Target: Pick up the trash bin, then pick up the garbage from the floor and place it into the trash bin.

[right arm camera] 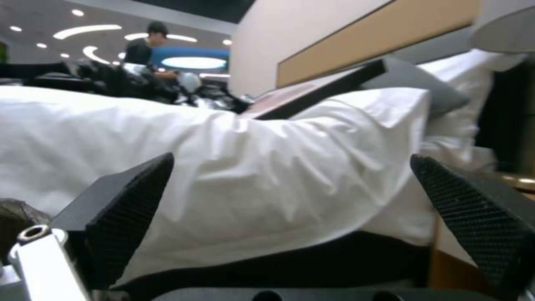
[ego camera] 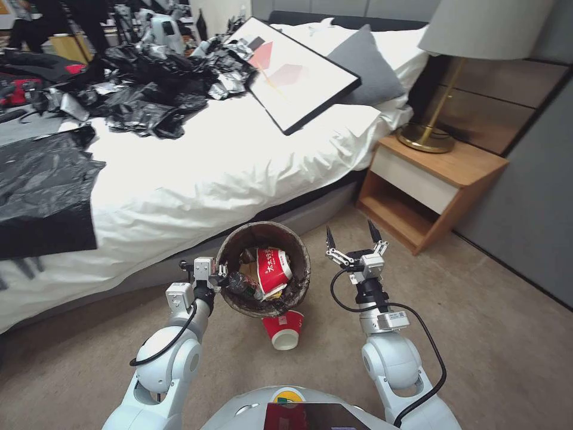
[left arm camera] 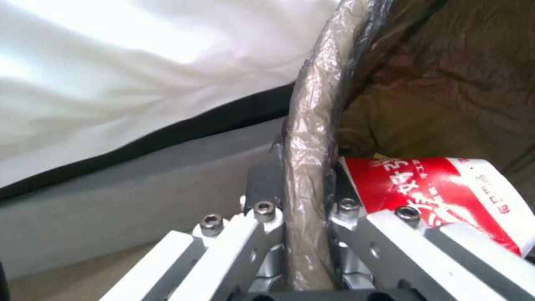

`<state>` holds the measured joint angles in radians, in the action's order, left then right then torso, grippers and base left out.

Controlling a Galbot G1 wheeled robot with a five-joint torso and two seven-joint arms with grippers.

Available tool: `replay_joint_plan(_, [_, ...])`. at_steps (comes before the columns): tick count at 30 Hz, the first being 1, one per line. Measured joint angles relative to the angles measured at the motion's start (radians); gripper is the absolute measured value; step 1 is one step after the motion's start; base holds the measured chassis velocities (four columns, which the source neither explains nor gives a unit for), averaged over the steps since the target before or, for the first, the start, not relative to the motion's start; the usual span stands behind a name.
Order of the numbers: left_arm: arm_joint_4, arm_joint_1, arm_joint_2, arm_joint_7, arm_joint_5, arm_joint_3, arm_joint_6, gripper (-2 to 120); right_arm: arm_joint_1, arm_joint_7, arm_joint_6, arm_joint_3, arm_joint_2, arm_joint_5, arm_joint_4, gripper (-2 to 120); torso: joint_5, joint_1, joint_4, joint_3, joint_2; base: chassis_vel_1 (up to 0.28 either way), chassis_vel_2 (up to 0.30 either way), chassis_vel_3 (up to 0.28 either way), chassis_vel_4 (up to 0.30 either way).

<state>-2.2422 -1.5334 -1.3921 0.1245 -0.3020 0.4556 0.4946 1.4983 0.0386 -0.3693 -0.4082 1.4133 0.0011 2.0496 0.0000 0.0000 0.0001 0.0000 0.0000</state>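
Lying tipped just below the trash bin point(ego camera: 263, 272), whose bagged rim the left gripper point(ego camera: 219, 276) pinches, the light, crushable red cup point(ego camera: 284, 330) wants a gentle grip across its rim from the wide-open, empty right gripper point(ego camera: 353, 237)

The trash bin point(ego camera: 263, 269) is held before the bed point(ego camera: 197, 173), with the left gripper point(ego camera: 222, 278) clamped on its left rim. A cup point(ego camera: 273, 270) is lodged in it; another cup point(ego camera: 284, 329) lies on the floor below. The right gripper point(ego camera: 353, 236) is positioned right of the bin, with the nightstand point(ego camera: 433, 182) farther right.
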Motion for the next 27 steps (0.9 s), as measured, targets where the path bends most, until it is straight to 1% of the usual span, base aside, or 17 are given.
replay_joint_plan(11, [0.002, -0.001, 0.000, -0.008, 0.000, -0.006, -0.016, 3, -0.004, -0.001, 0.005, 0.004, -0.003, 0.003, 0.001, 100, 0.0000, 0.000, 0.0000, 0.000, 0.000, 0.118, 0.126, 0.124, 0.125])
replay_joint_plan(15, [0.004, -0.001, 0.002, -0.014, 0.000, -0.007, -0.023, 3, -0.009, -0.001, 0.012, 0.005, -0.003, 0.007, 0.001, 100, 0.0000, 0.000, 0.0004, 0.000, 0.000, 0.106, 0.115, 0.087, 0.088])
replay_joint_plan(18, [0.006, 0.000, 0.002, -0.015, 0.000, -0.008, -0.027, 3, -0.012, -0.001, 0.016, 0.005, -0.004, 0.008, 0.001, 100, 0.0000, 0.000, 0.0002, 0.000, 0.000, 0.067, 0.052, 0.053, 0.044])
replay_joint_plan(20, [0.007, 0.001, 0.002, -0.018, 0.001, -0.011, -0.034, 3, -0.015, 0.000, 0.021, 0.005, -0.005, 0.010, 0.000, 100, -0.0001, 0.000, -0.0005, 0.000, 0.000, 0.000, 0.000, 0.000, 0.000])
replay_joint_plan(25, [0.007, 0.004, 0.005, -0.021, 0.000, -0.009, -0.040, 3, -0.021, 0.001, 0.032, 0.005, -0.007, 0.017, -0.006, 100, 0.0000, 0.000, -0.0004, 0.000, 0.000, 0.000, 0.000, 0.000, 0.000])
replay_joint_plan(27, [0.006, 0.004, 0.006, -0.021, -0.002, -0.005, -0.041, 3, -0.024, 0.003, 0.060, 0.005, -0.008, 0.025, -0.007, 100, 0.0000, 0.000, -0.0001, 0.000, 0.000, 0.000, 0.000, 0.000, 0.000])
